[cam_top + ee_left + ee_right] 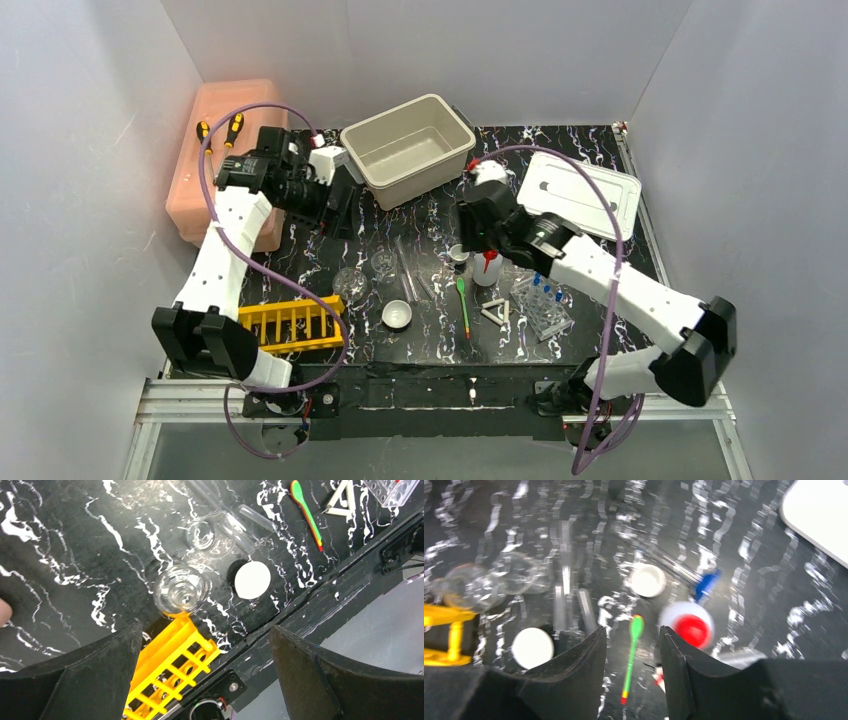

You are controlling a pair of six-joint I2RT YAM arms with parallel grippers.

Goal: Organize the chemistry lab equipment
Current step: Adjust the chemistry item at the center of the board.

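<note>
My left gripper (338,208) is open and empty, raised over the table's back left; its view (205,630) looks down on the glass flask (181,590), a small glass beaker (210,532), the white bowl (252,579) and the yellow tube rack (170,670). My right gripper (470,235) is open and empty above the middle. In its blurred view (633,630) the green spoon (633,650) shows between the fingers, with the red-capped squeeze bottle (691,627) to the right. The white triangle (495,312) lies beside the spoon (463,305). Glass tubes (410,270) lie flat.
A beige bin (408,148) stands at the back centre, with a white lid (582,195) at the back right. A pink box (225,160) with two screwdrivers (218,130) sits at the back left. A clear rack with blue-capped tubes (543,305) is front right.
</note>
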